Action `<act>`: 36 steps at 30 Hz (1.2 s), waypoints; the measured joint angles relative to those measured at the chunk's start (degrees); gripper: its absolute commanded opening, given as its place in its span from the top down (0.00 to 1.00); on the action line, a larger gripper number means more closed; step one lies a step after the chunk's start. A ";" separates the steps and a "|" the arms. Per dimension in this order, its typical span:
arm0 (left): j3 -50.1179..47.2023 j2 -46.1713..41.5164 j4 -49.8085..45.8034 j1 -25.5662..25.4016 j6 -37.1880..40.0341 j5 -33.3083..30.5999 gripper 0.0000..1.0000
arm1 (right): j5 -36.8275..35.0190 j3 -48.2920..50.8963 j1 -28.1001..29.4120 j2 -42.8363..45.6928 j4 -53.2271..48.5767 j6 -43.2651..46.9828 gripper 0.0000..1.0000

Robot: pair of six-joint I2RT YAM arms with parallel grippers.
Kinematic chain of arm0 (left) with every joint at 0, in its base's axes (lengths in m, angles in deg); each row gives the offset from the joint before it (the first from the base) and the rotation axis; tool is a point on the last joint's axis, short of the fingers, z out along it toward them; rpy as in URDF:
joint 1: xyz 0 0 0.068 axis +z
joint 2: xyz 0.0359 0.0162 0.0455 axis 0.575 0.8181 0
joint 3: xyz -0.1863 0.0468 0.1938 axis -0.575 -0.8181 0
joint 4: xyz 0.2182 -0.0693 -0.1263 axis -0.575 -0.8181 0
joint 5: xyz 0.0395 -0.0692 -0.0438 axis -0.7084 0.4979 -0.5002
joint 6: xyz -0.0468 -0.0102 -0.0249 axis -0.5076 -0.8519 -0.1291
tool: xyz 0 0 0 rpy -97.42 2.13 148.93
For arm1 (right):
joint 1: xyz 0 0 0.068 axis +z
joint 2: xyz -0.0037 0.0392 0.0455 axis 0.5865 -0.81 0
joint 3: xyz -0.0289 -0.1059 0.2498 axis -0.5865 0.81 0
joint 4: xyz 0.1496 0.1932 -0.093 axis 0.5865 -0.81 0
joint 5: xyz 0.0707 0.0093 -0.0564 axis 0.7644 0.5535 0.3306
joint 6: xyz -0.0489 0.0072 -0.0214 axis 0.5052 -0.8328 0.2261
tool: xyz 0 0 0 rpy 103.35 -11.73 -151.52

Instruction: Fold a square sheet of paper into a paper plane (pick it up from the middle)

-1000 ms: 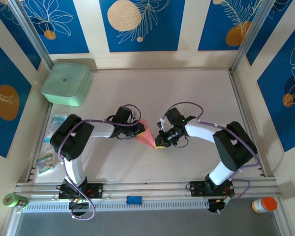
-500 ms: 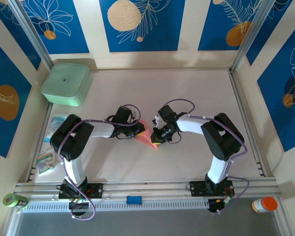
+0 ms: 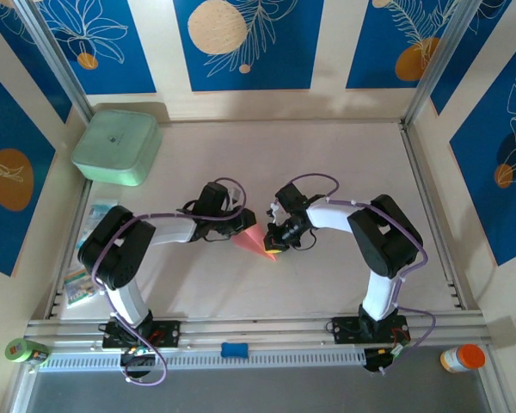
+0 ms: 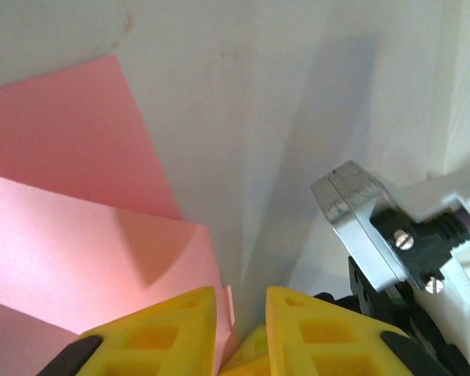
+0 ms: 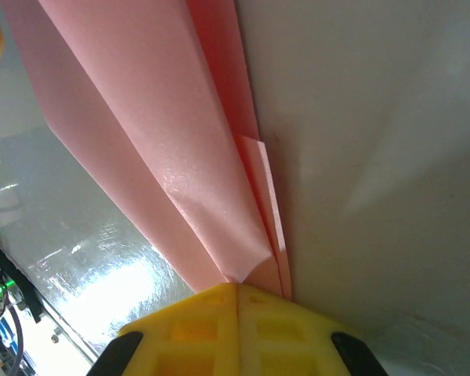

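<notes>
Though folded down to a narrow pink wedge, easy enough to spot the sheet of paper [image 3: 254,242] from the top camera: lying flat about mid-table, right between the two arm tips.

Got the right gripper [image 3: 273,247] touching it at the pointy near-right end. Up close on the right wrist cam, can see its yellow fingers [image 5: 180,333] pressed tight together with the end of the long fold nipped in the seam, so definitely clamped on the paper. Also a few stacked pink layers and one raised crease running away from the pinch toward the upper left.

Got the left gripper [image 3: 245,227] at the paper's far-left edge. On its own wrist cam, yellow fingertips [image 4: 160,333] parted by a narrow gap, with just a sliver of pink edge poking in beside one finger. Not squeezed from both sides as far as visible. Flat overlapping pink flaps off to the left there, and pale table [image 4: 243,117] ahead.

Further out: mint-green square box [image 3: 116,147] in the far left corner, small clear printed packets [image 3: 93,222] along the left edge. Down on the front rail, a little blue piece [image 3: 234,349], a small green cylinder [image 3: 26,350] at the left end and an orange-capped bottle [image 3: 462,357] at the right.
</notes>
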 measured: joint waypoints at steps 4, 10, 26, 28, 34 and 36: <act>-0.09 1.18 0.48 -1.40 0.94 0.28 0.79 | 0.22 -0.74 -0.02 -0.55 -0.85 -0.02 0.99; -0.09 3.91 0.76 -2.03 1.75 0.70 0.79 | 0.42 -1.18 -0.02 -0.96 -1.22 -0.22 1.00; 2.01 4.81 -5.03 2.84 5.84 0.81 0.79 | 1.77 -1.44 -0.33 -1.88 -0.94 -0.44 1.00; 2.99 4.83 -7.34 4.61 7.17 0.59 0.79 | 1.92 -1.31 -0.42 -1.88 -0.74 -0.52 1.00; 5.03 5.01 -12.33 8.33 9.70 -0.26 0.79 | 2.58 -0.79 -0.59 -1.88 0.17 -0.87 1.00; 5.99 5.25 -14.10 9.14 10.54 -0.68 0.79 | 2.64 -0.72 -0.59 -1.88 0.35 -0.87 1.00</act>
